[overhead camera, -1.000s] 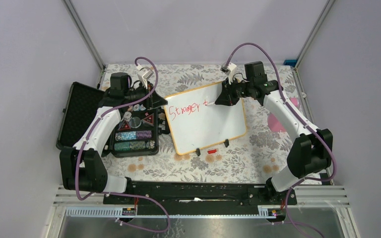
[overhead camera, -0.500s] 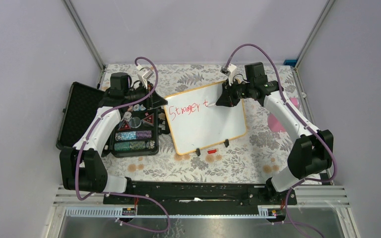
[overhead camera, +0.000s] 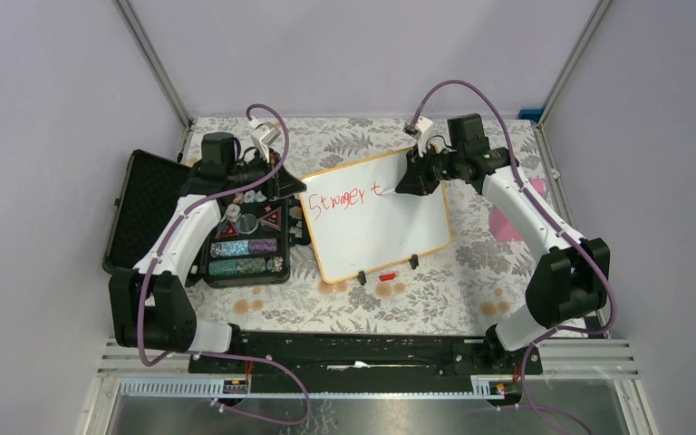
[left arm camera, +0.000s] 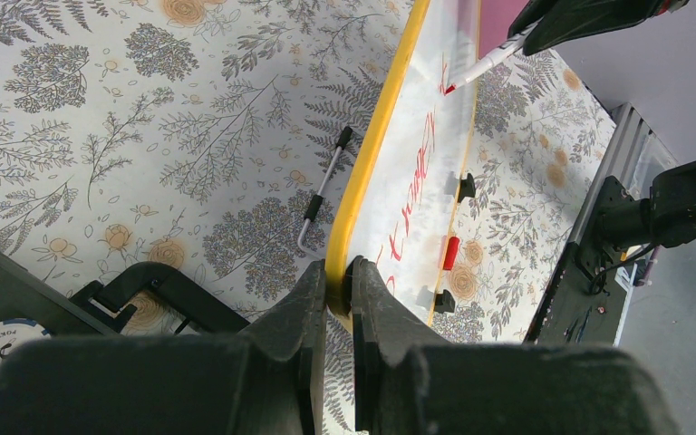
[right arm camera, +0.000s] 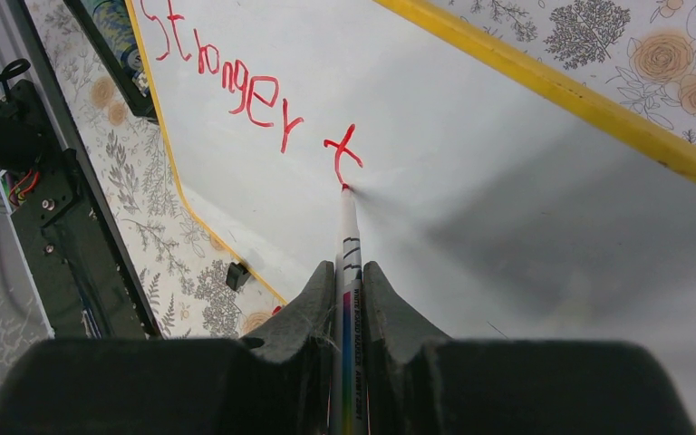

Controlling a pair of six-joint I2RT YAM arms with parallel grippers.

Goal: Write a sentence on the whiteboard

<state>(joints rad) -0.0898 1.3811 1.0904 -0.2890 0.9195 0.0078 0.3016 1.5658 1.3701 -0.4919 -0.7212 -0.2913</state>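
Left fingers (left arm camera: 301, 308) clamped on whiteboard (overhead camera: 376, 227) edge; right fingers (right arm camera: 313, 308) grasp marker (right arm camera: 349, 245), tip at red "t"; writing unchanged.

The whiteboard (overhead camera: 381, 227) has a smooth, glossy white face that catches reflections, edged by a thin, smooth yellow-tan frame (right arm camera: 544, 83). The tablecloth (overhead camera: 453, 294) beneath looks matt, with a printed floral pattern. The marker (right arm camera: 351, 281) has a smooth white plastic barrel. The left gripper (left arm camera: 337, 275) has matt black plastic fingers (left arm camera: 281, 335). The case (overhead camera: 145, 213) is matt black.

Left arm (overhead camera: 184, 225), right arm (overhead camera: 523, 201) outstretched, jaws clamped.
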